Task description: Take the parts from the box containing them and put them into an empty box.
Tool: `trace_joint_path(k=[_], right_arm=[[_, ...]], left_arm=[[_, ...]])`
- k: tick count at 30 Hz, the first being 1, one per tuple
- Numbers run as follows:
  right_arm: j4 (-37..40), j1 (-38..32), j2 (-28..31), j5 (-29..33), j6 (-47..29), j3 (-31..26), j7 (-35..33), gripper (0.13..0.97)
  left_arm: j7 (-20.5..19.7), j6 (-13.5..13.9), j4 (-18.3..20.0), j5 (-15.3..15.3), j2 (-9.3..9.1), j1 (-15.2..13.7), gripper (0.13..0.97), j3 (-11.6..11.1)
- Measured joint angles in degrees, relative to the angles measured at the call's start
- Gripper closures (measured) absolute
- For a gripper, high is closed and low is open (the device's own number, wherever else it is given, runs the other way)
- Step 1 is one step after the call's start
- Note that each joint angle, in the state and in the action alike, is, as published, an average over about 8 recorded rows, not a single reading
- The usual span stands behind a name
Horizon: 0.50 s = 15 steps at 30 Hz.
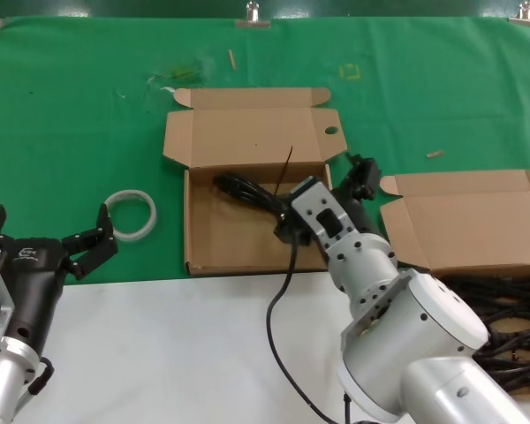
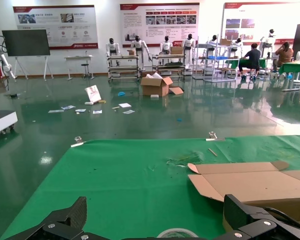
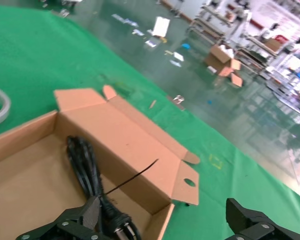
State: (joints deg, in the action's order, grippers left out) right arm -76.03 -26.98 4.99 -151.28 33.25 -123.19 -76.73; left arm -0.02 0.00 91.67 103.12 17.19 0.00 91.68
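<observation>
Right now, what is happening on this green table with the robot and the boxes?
The right gripper hangs with open jaws over the right edge of the shallow brown cardboard box with a round hole in its lid wing. One coiled black power cord already lies inside that box. More black cords wait in the second brown cardboard box on the right. The left gripper idles, open, near the whitish tape ring.

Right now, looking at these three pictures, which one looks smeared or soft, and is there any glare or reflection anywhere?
Right wrist view: softest, the hall behind looks smeared, and the black cord in the holed box is slightly blurred. Left wrist view: sharp, with the glossy green floor mirroring lights and shelving. Head view: even light, soft shadows only, and the right arm fills the near corner.
</observation>
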Motion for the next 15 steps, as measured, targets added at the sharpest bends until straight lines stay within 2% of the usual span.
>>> trace_joint_path(k=[6,15], right_arm=[[-1.4,2.4,0.0,4.3,-3.0,2.8,6.9,0.210],[-3.5,6.1,0.0,10.8,-7.5,7.1,17.3,0.139]], left_arm=[[0.0,0.0,0.0,0.0,0.00,0.0,0.132,0.0],[0.0,0.0,0.0,0.0,0.00,0.0,0.132,0.0]])
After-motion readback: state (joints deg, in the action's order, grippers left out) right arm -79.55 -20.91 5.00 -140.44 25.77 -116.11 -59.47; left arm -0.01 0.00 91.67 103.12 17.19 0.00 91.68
